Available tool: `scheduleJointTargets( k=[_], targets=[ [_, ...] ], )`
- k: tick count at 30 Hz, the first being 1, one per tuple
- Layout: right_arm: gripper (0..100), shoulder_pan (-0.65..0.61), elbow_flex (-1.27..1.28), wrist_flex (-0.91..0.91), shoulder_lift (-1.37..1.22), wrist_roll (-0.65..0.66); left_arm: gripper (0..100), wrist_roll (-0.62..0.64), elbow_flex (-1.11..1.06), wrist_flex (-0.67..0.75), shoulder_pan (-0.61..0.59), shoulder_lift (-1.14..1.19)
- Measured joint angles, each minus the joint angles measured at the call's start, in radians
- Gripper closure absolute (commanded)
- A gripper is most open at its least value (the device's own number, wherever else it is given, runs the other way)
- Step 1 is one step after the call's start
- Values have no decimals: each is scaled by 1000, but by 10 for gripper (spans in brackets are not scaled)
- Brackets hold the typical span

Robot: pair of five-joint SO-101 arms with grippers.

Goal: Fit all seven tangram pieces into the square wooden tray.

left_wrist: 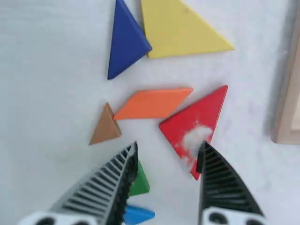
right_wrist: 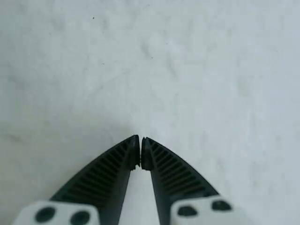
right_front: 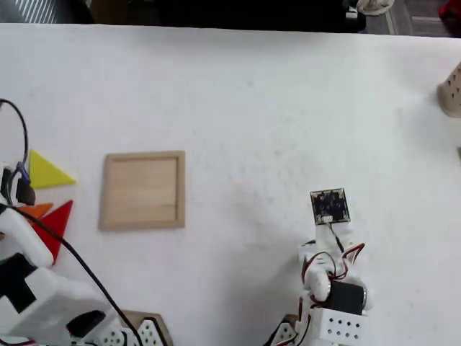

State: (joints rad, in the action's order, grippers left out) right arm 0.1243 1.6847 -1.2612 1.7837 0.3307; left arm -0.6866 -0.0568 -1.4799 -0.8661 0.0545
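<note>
Tangram pieces (left_wrist: 152,103) lie loose on the white counter (right_front: 288,108), all outside the wooden tray (right_front: 142,156). In the high view the tray sits flat, left of the counter's middle, and its inner floor shows as bare wood. Just to its left, near the counter's left edge, lie the yellow triangle (right_front: 45,171), the tip of the orange parallelogram (right_front: 36,210) and the red triangle (right_front: 56,227), partly covered by the left arm (right_front: 36,288) and its black cable.

The left wrist view shows the cluster from close by. A blue triangle (left_wrist: 125,42) lies right against the yellow triangle. The orange parallelogram lies between that pair and the gripper, one end just beside the tip of a small brown triangle (left_wrist: 105,126), the other near the red triangle, which bears a white smudge. The left gripper (left_wrist: 168,150) hangs over the counter with its jaws spread wide and nothing between them. One fingertip overlaps a corner of the red triangle; the other partly hides a green piece (left_wrist: 139,180) and a light-blue piece (left_wrist: 138,214). A side of the tray runs along that view's edge, beyond the red triangle.

The right arm (right_front: 331,288) sits at the near edge, well apart from the tray. The right gripper (right_wrist: 140,140) is closed on nothing, tips meeting above bare counter. A perforated beige object (right_front: 451,90) stands at the counter's far right edge.
</note>
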Motion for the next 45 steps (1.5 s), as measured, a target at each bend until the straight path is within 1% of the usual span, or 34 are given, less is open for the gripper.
scheduleJointTargets(
  k=[3,5,9,14,16,19,21,23,28,30,33,36,40,45],
  targets=[
    [981,0,0,0,0,0,782,48,0,-83,-57,-41],
    [981,0,0,0,0,0,782,66,0,-132,-117,-52],
    [981,0,0,0,0,0,783,66,-64,-147,-259,-61],
    [981,0,0,0,0,0,783,-87,-244,-55,-374,-63],
    [981,0,0,0,0,0,783,-100,-305,14,-404,-63],
    [981,0,0,0,0,0,783,-104,-384,129,-408,-63],
    [981,0,0,0,0,0,783,-104,-414,196,-397,-63],
    [981,0,0,0,0,0,783,-74,-417,267,-359,-63],
    [981,0,0,0,0,0,779,84,-419,483,-224,-63],
    [981,0,0,0,0,0,779,115,-419,552,-164,-63],
    [981,0,0,0,0,0,781,130,-419,611,-81,-63],
    [981,0,0,0,0,0,779,138,-408,629,-31,-63],
    [981,0,0,0,0,0,779,141,-391,640,2,-63],
    [981,0,0,0,0,0,779,141,-391,718,14,-63]
  ],
)
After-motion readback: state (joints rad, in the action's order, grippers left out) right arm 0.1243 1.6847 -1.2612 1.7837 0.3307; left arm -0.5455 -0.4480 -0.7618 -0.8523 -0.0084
